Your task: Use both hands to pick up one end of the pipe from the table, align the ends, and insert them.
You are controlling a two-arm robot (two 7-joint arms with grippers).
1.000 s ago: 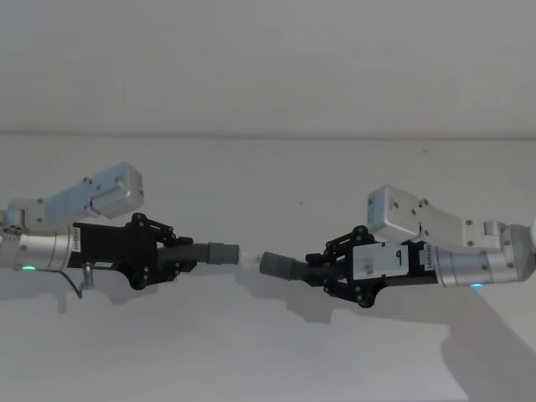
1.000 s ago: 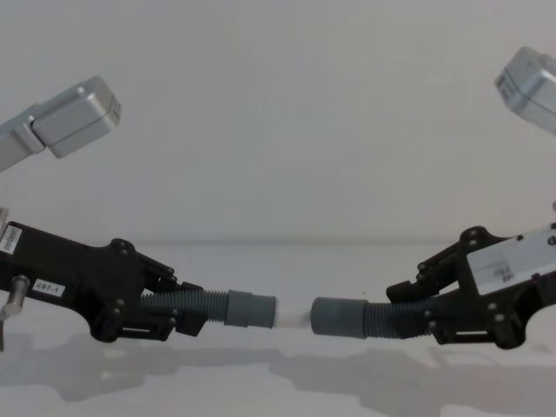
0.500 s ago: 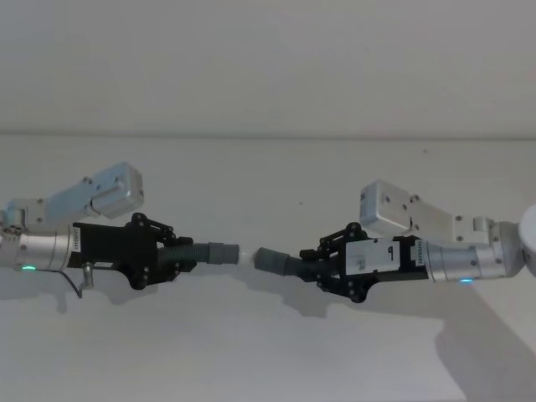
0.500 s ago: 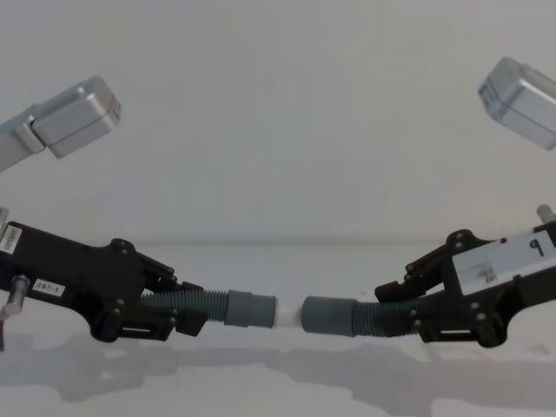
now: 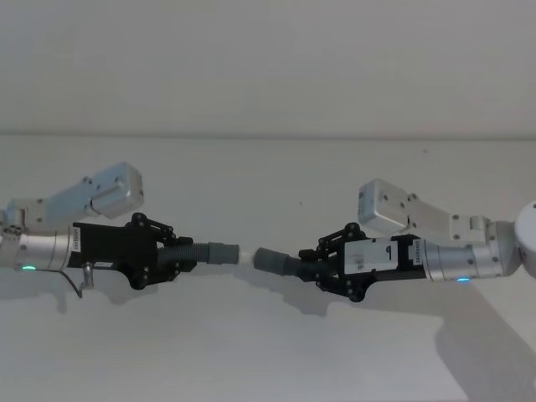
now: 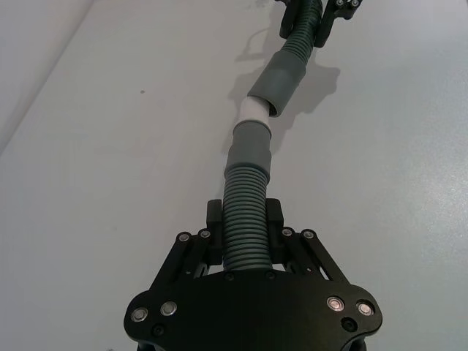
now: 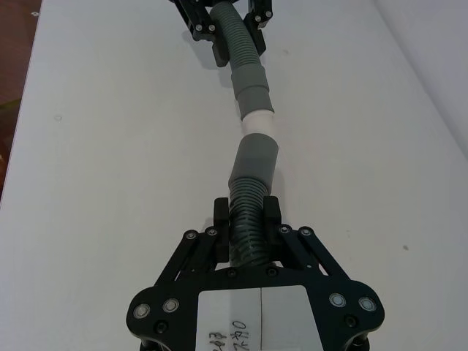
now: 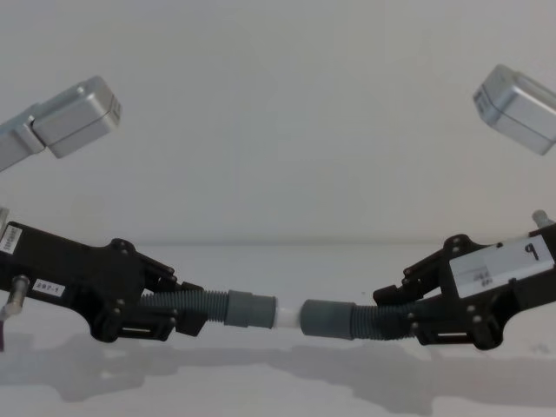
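Currently, readings run from the near wrist-view foreground outward to the far table.

Left gripper (image 6: 247, 252): lower centre of the left wrist view; jaws clamped on the ribbed body of the left hose piece (image 6: 246, 212).
Right gripper (image 7: 246, 238): lower centre of the right wrist view; jaws clamped on the ribbed body of the right hose piece (image 7: 247, 216).
Left cuff (image 8: 250, 309): centre-left of the chest view, carrying the narrower white tip (image 8: 287, 314), which points toward frame right.
Right cuff (image 8: 327, 318): just right of centre in the chest view; open mouth faces the white tip.
Critical relation: the white tip lies at the mouth of the right cuff; whether it has entered cannot be told. The two long axes run left-right across the frame, nearly in line, with a slight kink at the joint in the left wrist view.
Height: both cuffs are held above the table (image 5: 268, 352), shadows beneath.
Arm pose: both forearms reach inward from the frame edges, angled slightly downward toward the joint.
Judgement: insertion calls for a straight axial push; the kink may bind the tip.
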